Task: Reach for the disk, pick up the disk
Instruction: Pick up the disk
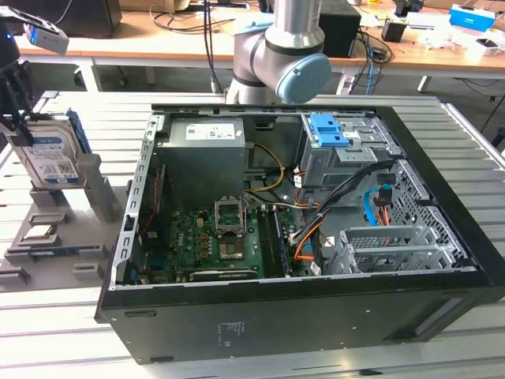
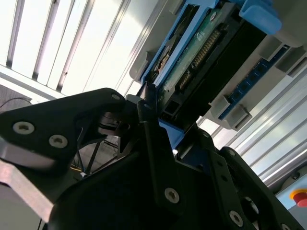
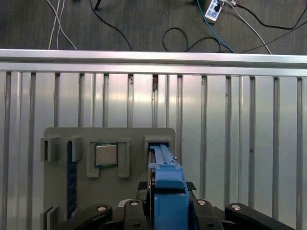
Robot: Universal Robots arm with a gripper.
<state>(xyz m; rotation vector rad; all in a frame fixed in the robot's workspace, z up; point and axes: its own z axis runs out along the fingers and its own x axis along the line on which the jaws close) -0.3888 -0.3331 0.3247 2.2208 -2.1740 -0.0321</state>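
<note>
Silver-grey and rectangular, with a white-and-blue label and a blue plastic bracket round it, the disk (image 1: 49, 158) stands on edge in a slot of the grey plastic fixture (image 3: 57, 132) on your slatted aluminium bench (image 3: 240, 143). That is at the exterior view's left, well apart from the open black computer case (image 1: 316, 316). Your black claw (image 1: 20, 130) sits over the disk's upper edge. In both wrist views the fingers (image 2: 148, 120) lie against the bracket on either side, so I judge it pinching the disk. Reach: done. Lift: not evidenced, as the lower edge appears seated in the slot. The small square silver processor chip (image 3: 106, 155) lies in its own recess beside that slot, untouched.
</note>
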